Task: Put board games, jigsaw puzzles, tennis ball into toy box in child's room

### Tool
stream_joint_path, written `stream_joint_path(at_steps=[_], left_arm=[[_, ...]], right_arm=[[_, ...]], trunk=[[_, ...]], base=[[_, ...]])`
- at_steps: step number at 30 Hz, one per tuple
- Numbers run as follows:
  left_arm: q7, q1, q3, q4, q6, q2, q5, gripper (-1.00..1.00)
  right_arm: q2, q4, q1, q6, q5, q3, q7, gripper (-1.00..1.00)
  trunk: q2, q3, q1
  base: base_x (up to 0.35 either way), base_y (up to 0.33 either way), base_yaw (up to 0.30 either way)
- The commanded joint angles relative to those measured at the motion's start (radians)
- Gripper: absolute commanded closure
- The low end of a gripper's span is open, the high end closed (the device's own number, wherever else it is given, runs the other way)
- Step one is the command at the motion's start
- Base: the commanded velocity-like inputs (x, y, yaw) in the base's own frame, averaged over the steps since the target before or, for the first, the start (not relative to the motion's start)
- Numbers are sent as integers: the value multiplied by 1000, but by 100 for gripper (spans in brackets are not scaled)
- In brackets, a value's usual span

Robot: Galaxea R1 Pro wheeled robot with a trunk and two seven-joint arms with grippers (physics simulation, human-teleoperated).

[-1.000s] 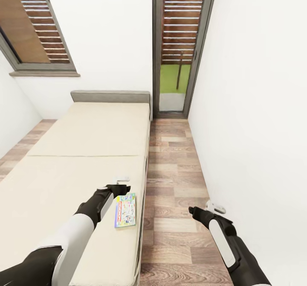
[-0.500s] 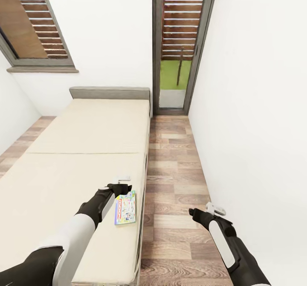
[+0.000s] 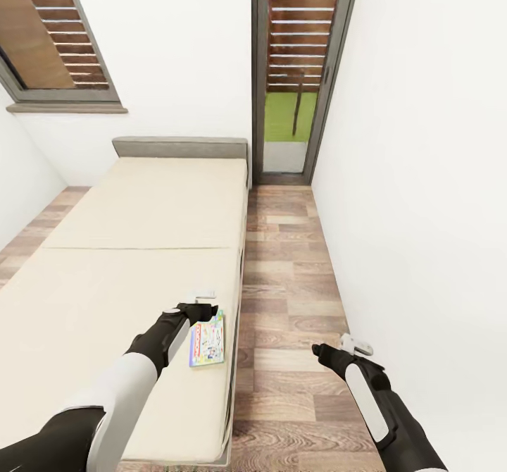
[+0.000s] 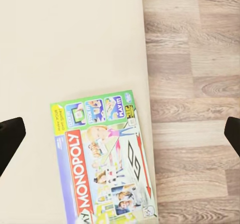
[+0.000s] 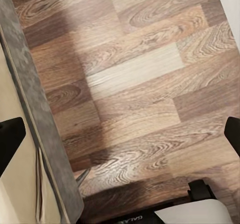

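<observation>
One board game [image 3: 208, 338], a flat pale box with green edges and a red Monopoly band [image 4: 102, 159], lies flat on the beige bed [image 3: 127, 275] close to its right edge. My left gripper [image 3: 203, 297] hovers open above the mattress just beyond the box's far end, its dark fingertips [image 4: 10, 140] spread wide on either side, touching nothing. Over the wooden floor beside the bed, my right gripper [image 3: 355, 346] is open and empty. The table, toy box, jigsaw puzzles and tennis ball are out of view.
A grey headboard [image 3: 180, 147] stands against the far wall. The strip of wooden floor [image 3: 289, 282] between bed and white right wall [image 3: 422, 197] leads to a slatted glass door [image 3: 296, 70]. A slatted window [image 3: 49, 42] is at far left. The bed's grey side rail [image 5: 35, 114] runs beside my right gripper.
The whole view has shifted: the bed, window and door sit slightly higher and the bed's near end shows, so the camera moved. Both grippers hold their poses and stay open.
</observation>
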Motion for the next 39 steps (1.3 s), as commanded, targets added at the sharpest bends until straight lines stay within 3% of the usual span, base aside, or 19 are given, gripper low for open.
stream_joint_path(at_steps=[1, 22, 29, 39], left_arm=[[-5, 0, 7, -2, 5, -1, -10, -100], [-5, 0, 10, -6, 10, -4, -7, -100], [-7, -2, 11, -26, 26, -28, -7, -100], [-8, -16, 11, -126, 84, -27, -8, -100]], right_arm=[[0, -2, -1, 2, -11, 1, -10, -100], [-2, -12, -2, 6, -11, 0, -10, -100], [-4, -12, -2, 8, -11, 0, -10, -100], [-3, -12, -2, 8, -11, 0, -11, -100]], trunk=[[-2, -3, 0], [-2, -38, 0], [-2, -49, 0], [-2, -66, 0]], base=[[0, 0, 0], [0, 0, 0], [0, 0, 0], [0, 0, 0]])
